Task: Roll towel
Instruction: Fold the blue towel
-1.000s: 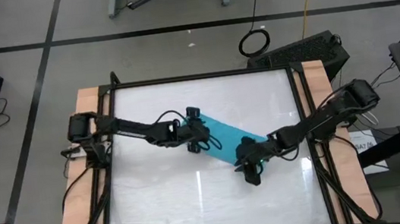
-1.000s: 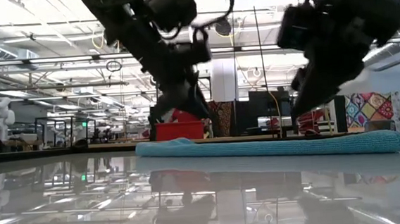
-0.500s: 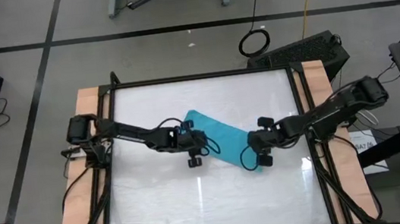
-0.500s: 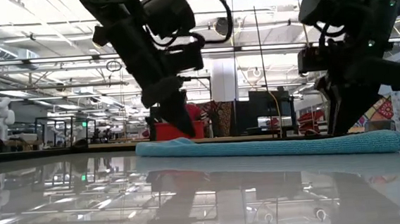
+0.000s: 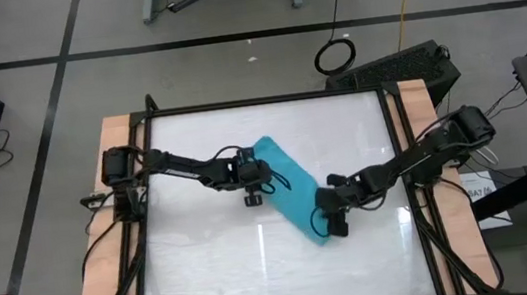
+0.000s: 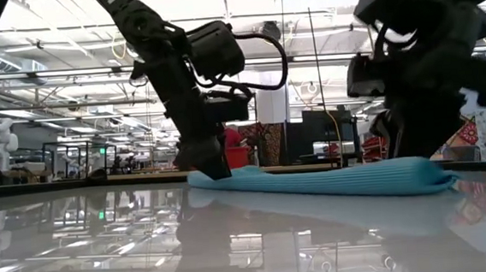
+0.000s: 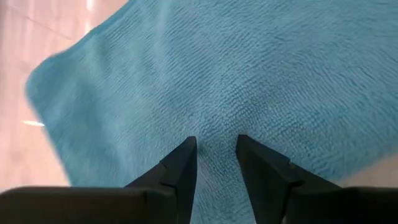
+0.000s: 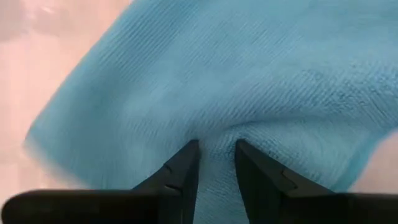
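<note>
Both tools now on the towel (image 5: 289,189): left tool (image 5: 251,181) on its upper-left end, right tool (image 5: 330,215) on its lower-right end, fingers narrow. Swung steeper across mid-worktop (image 5: 207,265), still flat, unrolled; right end slightly bunched.

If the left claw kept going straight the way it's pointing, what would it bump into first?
The towel. The left gripper points down at the blue cloth, its fingers already pressed into it. Right under the towel is the table, so it likely couldn't go much farther.
</note>
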Robot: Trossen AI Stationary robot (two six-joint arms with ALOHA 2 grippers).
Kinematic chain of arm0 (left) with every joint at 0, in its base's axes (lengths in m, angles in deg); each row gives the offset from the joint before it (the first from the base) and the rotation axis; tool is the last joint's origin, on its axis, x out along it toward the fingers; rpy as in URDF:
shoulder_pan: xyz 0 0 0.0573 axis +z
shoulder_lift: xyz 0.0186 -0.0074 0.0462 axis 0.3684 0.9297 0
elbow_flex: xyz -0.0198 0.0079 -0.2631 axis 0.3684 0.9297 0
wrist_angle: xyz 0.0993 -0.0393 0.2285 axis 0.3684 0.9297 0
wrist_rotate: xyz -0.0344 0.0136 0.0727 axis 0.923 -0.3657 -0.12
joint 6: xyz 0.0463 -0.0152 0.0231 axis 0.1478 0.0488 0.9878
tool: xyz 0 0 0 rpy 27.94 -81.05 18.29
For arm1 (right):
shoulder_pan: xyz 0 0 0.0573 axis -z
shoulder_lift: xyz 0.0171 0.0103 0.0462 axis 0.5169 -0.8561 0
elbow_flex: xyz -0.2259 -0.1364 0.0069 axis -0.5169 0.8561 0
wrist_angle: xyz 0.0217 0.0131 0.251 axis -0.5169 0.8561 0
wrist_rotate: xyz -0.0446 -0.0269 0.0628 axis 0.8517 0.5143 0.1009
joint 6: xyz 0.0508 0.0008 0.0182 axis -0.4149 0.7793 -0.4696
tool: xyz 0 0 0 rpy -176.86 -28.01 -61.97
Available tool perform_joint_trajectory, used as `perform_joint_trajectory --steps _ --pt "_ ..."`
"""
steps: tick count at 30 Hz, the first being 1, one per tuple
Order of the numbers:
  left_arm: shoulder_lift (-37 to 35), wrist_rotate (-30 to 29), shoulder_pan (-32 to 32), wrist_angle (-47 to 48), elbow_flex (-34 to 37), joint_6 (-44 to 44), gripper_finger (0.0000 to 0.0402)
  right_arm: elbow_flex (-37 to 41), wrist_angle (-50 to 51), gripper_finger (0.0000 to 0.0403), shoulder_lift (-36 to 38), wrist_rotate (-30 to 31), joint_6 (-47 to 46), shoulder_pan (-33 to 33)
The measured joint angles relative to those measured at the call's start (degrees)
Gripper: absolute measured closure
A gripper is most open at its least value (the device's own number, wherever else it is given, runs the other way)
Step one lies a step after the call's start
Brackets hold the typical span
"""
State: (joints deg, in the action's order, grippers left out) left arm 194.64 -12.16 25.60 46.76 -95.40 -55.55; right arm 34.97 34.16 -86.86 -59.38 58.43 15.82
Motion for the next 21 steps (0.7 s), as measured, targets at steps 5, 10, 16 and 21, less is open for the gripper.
perform_joint_trajectory --steps 5,10,16,21 --pt "0.2 -3.7 1.1 -1.4 0.1 13.1 0.0275 0.1 -8.5 0.0305 -0.8 -0.4 -3.8 -2.9" --pt "0.4 -4.8 2.6 -5.3 0.3 20.6 0.0275 0.1 -16.3 0.0305 -2.5 -0.1 -6.7 -4.0" --pt "-3.2 -7.3 1.5 -6.7 0.3 20.5 0.0275 0.1 -17.3 0.0305 -0.1 -0.7 -3.6 -3.9" --pt "-5.6 -4.8 -1.3 -6.7 0.3 15.1 0.0275 0.1 -11.0 0.0305 1.9 4.0 3.0 -2.2"
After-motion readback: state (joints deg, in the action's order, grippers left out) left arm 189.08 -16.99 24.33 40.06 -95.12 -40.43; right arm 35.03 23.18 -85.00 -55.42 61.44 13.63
